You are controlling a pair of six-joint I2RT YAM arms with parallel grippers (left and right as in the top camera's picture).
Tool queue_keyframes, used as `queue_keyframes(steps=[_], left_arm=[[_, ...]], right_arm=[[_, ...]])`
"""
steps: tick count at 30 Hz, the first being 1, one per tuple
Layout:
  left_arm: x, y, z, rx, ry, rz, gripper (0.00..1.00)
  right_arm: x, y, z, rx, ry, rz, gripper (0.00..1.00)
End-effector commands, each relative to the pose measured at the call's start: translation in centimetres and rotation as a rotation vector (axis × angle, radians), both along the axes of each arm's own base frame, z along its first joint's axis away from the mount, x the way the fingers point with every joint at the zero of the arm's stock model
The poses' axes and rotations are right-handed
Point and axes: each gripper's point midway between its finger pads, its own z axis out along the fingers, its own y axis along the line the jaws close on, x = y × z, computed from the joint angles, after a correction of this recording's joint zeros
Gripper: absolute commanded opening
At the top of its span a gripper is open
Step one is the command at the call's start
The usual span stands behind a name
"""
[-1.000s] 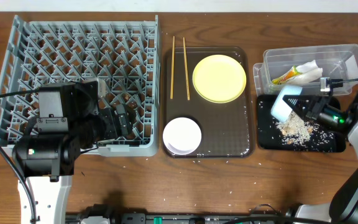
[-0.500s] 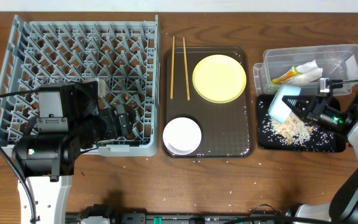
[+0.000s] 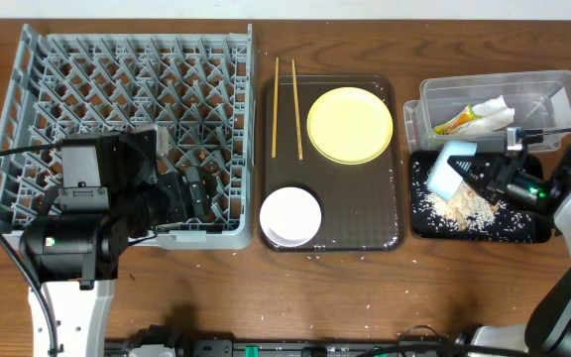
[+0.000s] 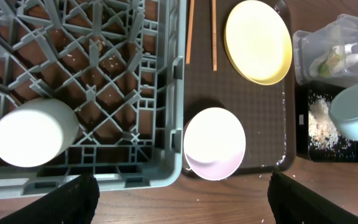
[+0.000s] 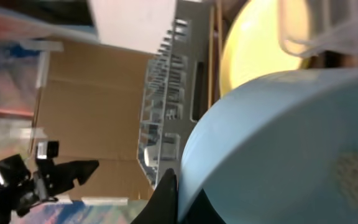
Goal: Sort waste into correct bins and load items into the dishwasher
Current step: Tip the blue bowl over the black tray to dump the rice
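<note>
My right gripper (image 3: 476, 171) is shut on the rim of the light blue bowl (image 3: 448, 171) and holds it tipped over the black tray (image 3: 533, 230), where a heap of rice grains (image 3: 464, 208) lies. The bowl fills the lower right of the right wrist view (image 5: 291, 143). The clear tub (image 3: 553, 91) holds the white wrapper (image 3: 492, 111) and the orange-and-green sachet (image 3: 454, 123). The yellow plate (image 3: 350, 125), white bowl (image 3: 290, 215) and chopsticks (image 3: 285, 94) lie on the brown tray (image 3: 365, 233). The white cup (image 4: 33, 132) sits in the grey dish rack (image 3: 67, 69). My left gripper (image 4: 179, 199) is open over the rack's front edge.
Loose rice grains lie scattered on the wooden table in front of the brown tray (image 3: 370, 302). The left arm's body (image 3: 87, 223) covers the rack's front left corner. A cable (image 3: 563, 127) runs to the right arm over the tub.
The light blue bowl has shifted slightly over the black tray, and the rice heap under it has spread a little. The left arm has not moved.
</note>
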Motion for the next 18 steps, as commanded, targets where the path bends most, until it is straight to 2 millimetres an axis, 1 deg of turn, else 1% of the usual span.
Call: queue_keyframes(steps=[1, 2, 3, 4, 5, 7, 8, 9, 10, 12, 13, 15, 17, 18], left_arm=[[0.0, -0.3, 0.6, -0.006, -0.016, -0.024, 0.88], [0.0, -0.3, 0.6, -0.006, -0.016, -0.025, 0.88], [0.0, -0.3, 0.6, -0.005, -0.017, -0.024, 0.88], [0.0, -0.3, 0.6, -0.005, -0.016, -0.024, 0.88], [0.0, -0.3, 0.6, -0.006, -0.016, -0.025, 0.88], [0.0, -0.3, 0.6, -0.006, -0.017, -0.025, 0.87], [0.0, -0.3, 0.6, -0.006, -0.017, -0.025, 0.88], [0.0, -0.3, 0.6, -0.006, -0.017, -0.025, 0.87], [-0.1, -0.3, 0.6, -0.006, -0.017, -0.025, 0.88], [0.0, -0.3, 0.7, -0.005, -0.020, -0.024, 0.87], [0.0, -0.3, 0.7, -0.005, -0.022, -0.025, 0.87], [0.0, -0.3, 0.8, -0.005, -0.024, -0.025, 0.88], [-0.1, -0.3, 0.9, -0.005, -0.031, -0.024, 0.88], [-0.1, -0.3, 1.1, -0.005, -0.041, -0.024, 0.88]], right_arm=[[-0.6, 1.6, 3.1, 0.083, -0.204, 0.095, 0.01], [0.0, 1.1, 0.5, 0.008, -0.014, 0.035, 0.01], [0.0, 1.0, 0.0, -0.017, -0.001, 0.030, 0.01], [-0.5, 1.9, 2.2, 0.039, -0.170, 0.095, 0.01], [-0.8, 2.3, 3.2, 0.069, -0.241, 0.120, 0.01], [0.1, 1.3, -0.5, -0.032, 0.045, 0.028, 0.01], [-0.1, 1.8, 0.4, -0.019, -0.038, 0.064, 0.01], [-0.4, 2.4, 1.8, 0.022, -0.144, 0.105, 0.01], [-0.5, 2.5, 2.0, 0.028, -0.149, 0.110, 0.01], [0.1, 1.7, -0.6, -0.047, 0.027, 0.045, 0.01], [0.0, 1.7, -0.7, -0.056, 0.030, 0.044, 0.01], [-0.2, 2.2, 0.8, -0.028, -0.081, 0.086, 0.01], [-0.8, 2.8, 3.5, 0.030, -0.250, 0.136, 0.01], [-0.9, 2.9, 4.2, 0.031, -0.293, 0.144, 0.01]])
